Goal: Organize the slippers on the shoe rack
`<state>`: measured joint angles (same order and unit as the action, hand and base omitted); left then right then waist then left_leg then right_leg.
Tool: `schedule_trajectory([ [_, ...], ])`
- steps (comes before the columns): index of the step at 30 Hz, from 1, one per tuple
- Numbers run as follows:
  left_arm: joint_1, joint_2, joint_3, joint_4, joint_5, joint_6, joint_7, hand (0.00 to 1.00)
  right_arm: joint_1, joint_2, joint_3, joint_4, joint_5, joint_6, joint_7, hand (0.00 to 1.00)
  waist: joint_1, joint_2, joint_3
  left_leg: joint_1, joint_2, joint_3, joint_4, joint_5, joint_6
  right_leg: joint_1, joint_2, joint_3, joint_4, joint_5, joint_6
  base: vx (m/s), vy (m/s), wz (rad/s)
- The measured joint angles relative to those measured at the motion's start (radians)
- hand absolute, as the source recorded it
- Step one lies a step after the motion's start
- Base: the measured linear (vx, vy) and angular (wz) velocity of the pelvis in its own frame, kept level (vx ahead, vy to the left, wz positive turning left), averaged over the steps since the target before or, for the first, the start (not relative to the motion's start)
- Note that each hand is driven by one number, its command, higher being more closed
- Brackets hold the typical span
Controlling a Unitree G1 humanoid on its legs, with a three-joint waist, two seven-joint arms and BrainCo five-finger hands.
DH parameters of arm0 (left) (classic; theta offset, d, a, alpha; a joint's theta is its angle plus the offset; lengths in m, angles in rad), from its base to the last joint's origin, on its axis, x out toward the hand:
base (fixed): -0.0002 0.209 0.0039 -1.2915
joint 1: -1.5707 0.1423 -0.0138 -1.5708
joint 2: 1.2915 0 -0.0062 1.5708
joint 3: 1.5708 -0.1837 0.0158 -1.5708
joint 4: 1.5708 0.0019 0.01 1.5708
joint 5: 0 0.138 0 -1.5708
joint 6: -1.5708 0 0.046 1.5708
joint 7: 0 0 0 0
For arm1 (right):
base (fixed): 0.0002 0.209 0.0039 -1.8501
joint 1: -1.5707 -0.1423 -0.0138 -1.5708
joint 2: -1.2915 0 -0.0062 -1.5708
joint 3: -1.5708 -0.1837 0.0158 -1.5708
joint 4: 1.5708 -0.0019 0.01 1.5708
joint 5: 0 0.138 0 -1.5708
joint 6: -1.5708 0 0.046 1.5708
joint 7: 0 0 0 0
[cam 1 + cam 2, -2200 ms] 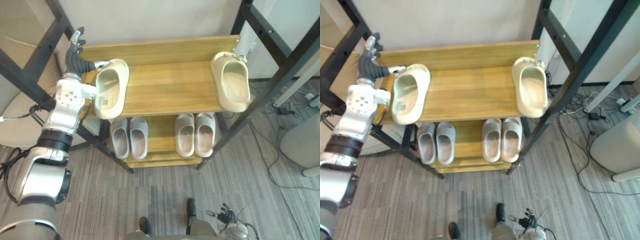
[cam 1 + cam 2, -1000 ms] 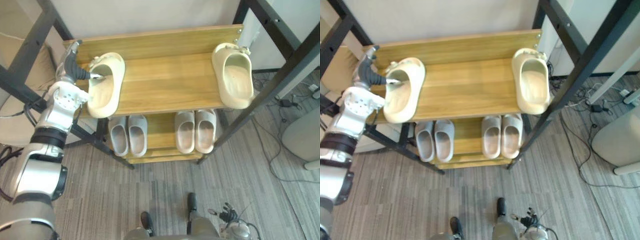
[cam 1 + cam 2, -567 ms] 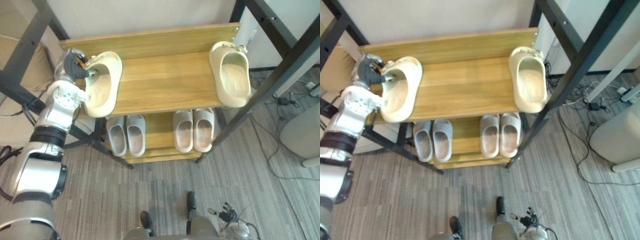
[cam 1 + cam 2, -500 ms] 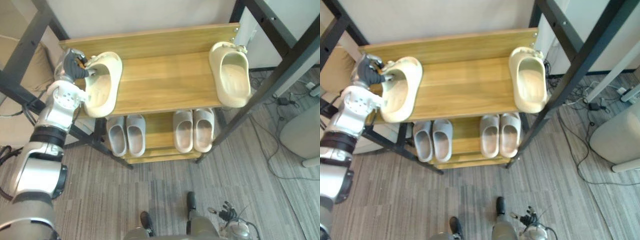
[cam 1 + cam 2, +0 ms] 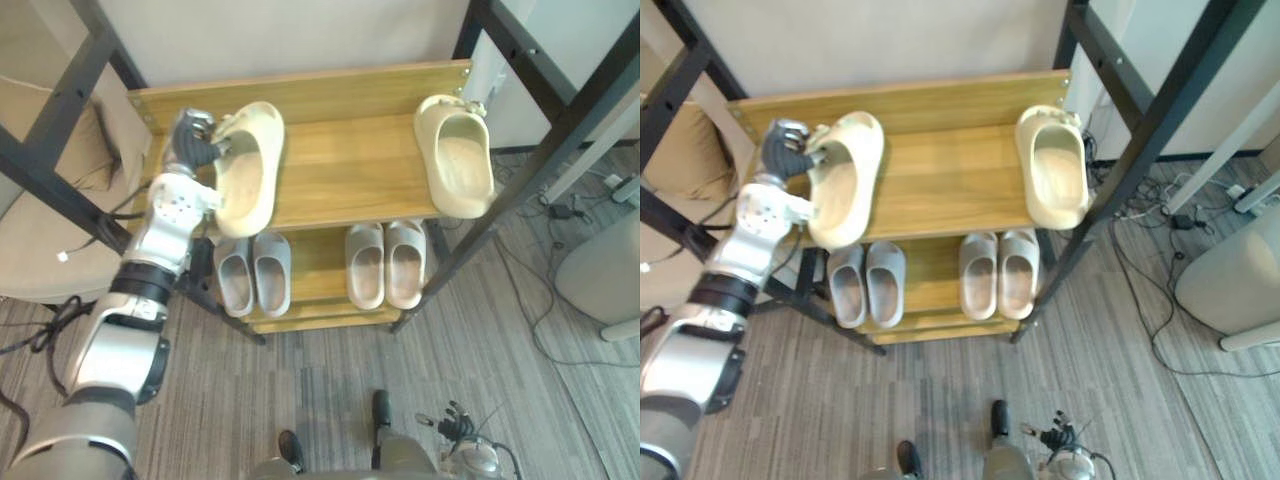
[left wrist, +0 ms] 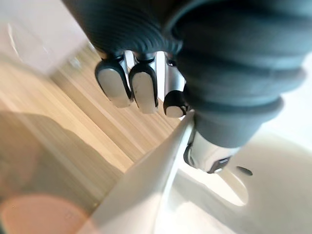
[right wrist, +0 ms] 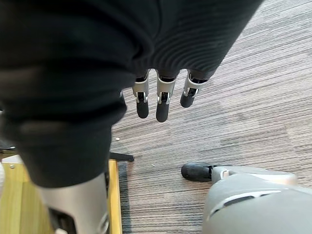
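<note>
On my feed the grey striped carpet runs under everything, and the shoe rack, wooden boards in a black frame, stands on it against the wall.

Its top shelf carries two cream slippers, well apart. The left cream slipper lies front to back near the shelf's left end, its front end reaching the shelf's front edge. The right cream slipper lies the same way at the right end, just beside the black post. Whether the left one rests on the board or is raised a little, I cannot tell.

On the lower shelf I see two pairs of grey slippers, one pair on the left and one pair on the right, each pair side by side and touching.

My left hand is at the left cream slipper's outer rim. Its fingers curl down outside the rim and the thumb sits inside, so the rim is pinched between them.

My right hand hangs over the carpet, fingers straight and relaxed, holding nothing.
</note>
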<state>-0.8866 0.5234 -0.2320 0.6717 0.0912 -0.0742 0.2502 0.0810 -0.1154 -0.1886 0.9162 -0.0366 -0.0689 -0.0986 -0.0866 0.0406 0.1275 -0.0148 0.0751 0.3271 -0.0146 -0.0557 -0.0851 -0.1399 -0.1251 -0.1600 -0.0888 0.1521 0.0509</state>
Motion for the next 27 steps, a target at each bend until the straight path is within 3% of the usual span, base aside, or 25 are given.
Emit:
schedule_trajectory([
  [4, 0.0, -0.038, -0.039, -0.036, -0.016, -0.002, 0.01, 1.0, 0.002, -0.001, 0.0, 0.0, 0.0, 0.0, 0.0, 0.0, -0.007, 0.005, 0.001, -0.001, -0.002, -0.007, 0.001, 0.001, 0.0, 0.003, -0.003, -0.007, 0.0, 0.0, 0.0, -0.02, -0.008, 0.05],
  [9, 0.0, -0.075, -0.045, -0.039, -0.017, -0.003, 0.01, 1.0, -0.001, -0.006, 0.0, 0.0, 0.0, 0.0, -0.001, 0.0, -0.027, 0.031, 0.0, -0.001, -0.001, -0.008, 0.001, 0.001, 0.0, 0.003, -0.003, -0.01, 0.0, 0.0, 0.0, 0.0, 0.0, 0.0],
  [22, -0.119, -0.076, -0.081, 0.061, -0.016, -0.001, 0.01, 1.0, -0.004, -0.022, 0.002, -0.006, 0.017, 0.0, -0.003, 0.0, -0.039, 0.062, 0.011, -0.04, -0.003, 0.012, 0.011, 0.001, 0.001, -0.043, -0.005, 0.014, 0.0, 0.011, 0.011, 0.0, -0.003, -0.04],
  [27, -0.19, -0.09, -0.081, 0.098, -0.016, 0.0, 0.01, 1.0, -0.001, -0.016, -0.002, -0.019, 0.039, 0.0, -0.007, 0.0, -0.066, 0.066, 0.02, -0.04, -0.004, 0.017, 0.017, 0.001, 0.001, -0.051, -0.005, 0.039, 0.0, 0.016, 0.012, 0.01, -0.013, -0.11],
])
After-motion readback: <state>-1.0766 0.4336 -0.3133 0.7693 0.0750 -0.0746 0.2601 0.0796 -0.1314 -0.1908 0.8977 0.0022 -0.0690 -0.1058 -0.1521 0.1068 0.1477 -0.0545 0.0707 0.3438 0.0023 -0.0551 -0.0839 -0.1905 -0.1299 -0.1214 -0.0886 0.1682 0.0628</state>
